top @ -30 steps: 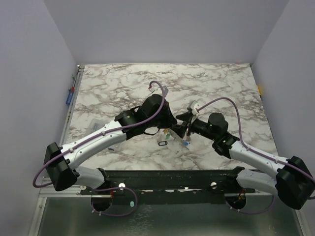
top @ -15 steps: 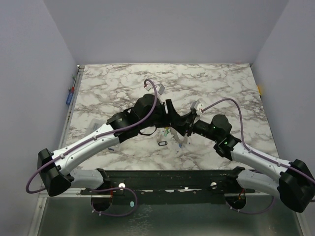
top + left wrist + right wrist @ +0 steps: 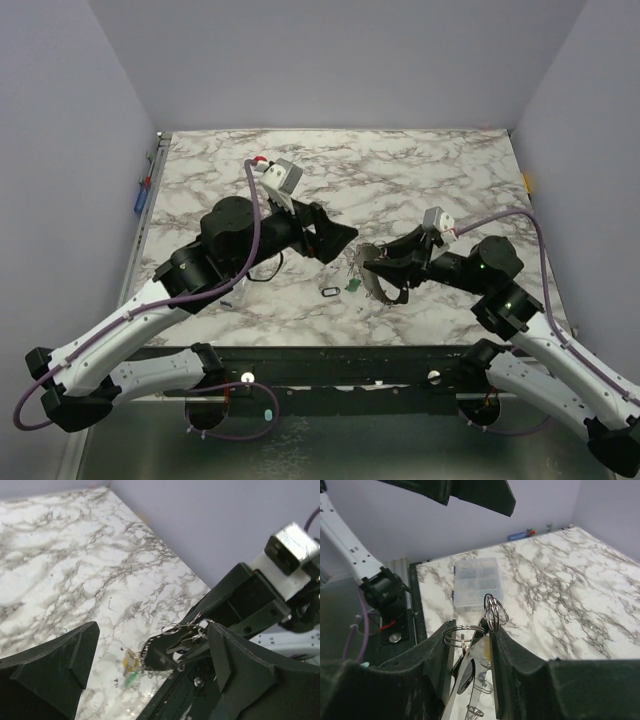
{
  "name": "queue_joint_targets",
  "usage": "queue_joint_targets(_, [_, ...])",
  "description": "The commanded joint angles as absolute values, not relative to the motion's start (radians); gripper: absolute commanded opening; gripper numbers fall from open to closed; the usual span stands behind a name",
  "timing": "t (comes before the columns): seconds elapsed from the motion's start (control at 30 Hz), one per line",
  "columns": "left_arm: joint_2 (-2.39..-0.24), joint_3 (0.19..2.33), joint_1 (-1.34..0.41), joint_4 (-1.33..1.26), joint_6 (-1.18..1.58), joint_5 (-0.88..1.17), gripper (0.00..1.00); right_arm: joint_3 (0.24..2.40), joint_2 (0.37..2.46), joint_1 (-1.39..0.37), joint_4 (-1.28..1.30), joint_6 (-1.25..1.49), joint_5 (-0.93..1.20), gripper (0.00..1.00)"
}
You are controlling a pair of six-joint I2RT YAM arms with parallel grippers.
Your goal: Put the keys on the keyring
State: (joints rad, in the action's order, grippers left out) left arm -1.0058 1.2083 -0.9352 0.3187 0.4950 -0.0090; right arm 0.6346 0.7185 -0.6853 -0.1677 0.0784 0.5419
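Right wrist view: the right gripper [image 3: 469, 628] has its jaws partly closed, pinching a cluster of thin wire rings [image 3: 494, 611] between the two fingers [image 3: 515, 670]. A flat silvery blade [image 3: 462, 692] and a black oval piece [image 3: 465, 672] hang in the gap below the rings. The blade's long axis runs down along the fingers, toward the camera. The rings stand roughly upright, protruding above the fingertips.

In the top view, the keyring [image 3: 381, 296] appears as a grey loop directly under the right fingertips, above the marble table [image 3: 420, 180]. Its long axis runs across the line of the gripper. The loop does not touch the table.

The green-tagged key [image 3: 353, 286] sits just left of the loop. In the left wrist view it lies beside the yellow-tagged key [image 3: 131, 661], at the loop's end. These keys hang above the table.

The left gripper [image 3: 340, 244] has its fingers [image 3: 55, 665] fully spread, holding nothing and touching nothing. It faces the right gripper and is clear of the bundle.

A small black oval ring [image 3: 331, 291] lies on the table near the green-tagged key. A clear plastic box [image 3: 477, 582] sits at the table's left edge.
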Motion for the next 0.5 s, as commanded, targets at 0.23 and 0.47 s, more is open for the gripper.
queue_joint_targets(0.23, [-0.747, 0.803, -0.931, -0.195, 0.195, 0.465, 0.95, 0.804, 0.632, -0.682, 0.098, 0.053, 0.851, 0.01])
queue_joint_targets(0.47, [-0.703, 0.676, -0.932, -0.417, 0.232, 0.613, 0.83, 0.823, 0.613, -0.683, 0.078, 0.053, 0.940, 0.01])
